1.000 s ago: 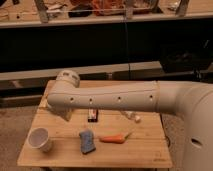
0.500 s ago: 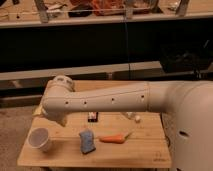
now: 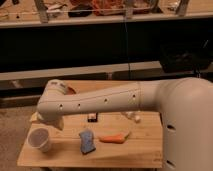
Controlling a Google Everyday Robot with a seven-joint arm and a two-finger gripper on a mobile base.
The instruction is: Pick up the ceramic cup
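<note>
A: Entry, largest first. What has changed with the arm (image 3: 100,102)?
B: Over the last second its rounded left end has swung left and down, toward the ceramic cup (image 3: 40,139). It now sits just above and right of the cup, not touching it.
A: And the tool?
B: It is hidden behind that end of the arm, so somewhere above and right of the cup. It is spread wide, though not fully, and has hold of nothing. The cup stands free.
A: Desk (image 3: 145,145)?
B: Unmoved. The cup stands upright at its front left corner, in the same spot as a second ago.
A: Meaning for the task?
B: My reading is approach phase, grasp not yet begun. The tool needs to come down around the cup before it closes.
A: Other items, placed from the cup?
B: Well behind the cup, an orange-brown sliver (image 3: 71,90) peeks past the arm, likely a bowl. Right of the cup and near it lies a blue sponge-like block (image 3: 87,141). Further right is a carrot-shaped orange piece (image 3: 114,138). Behind and right of the cup is a small dark packet (image 3: 92,118). None has shifted.
A: Brands, labels, writing?
B: None readable. The dark packet has a pale patch, but no letters can be made out. The arm carries only a row of small dark holes.
</note>
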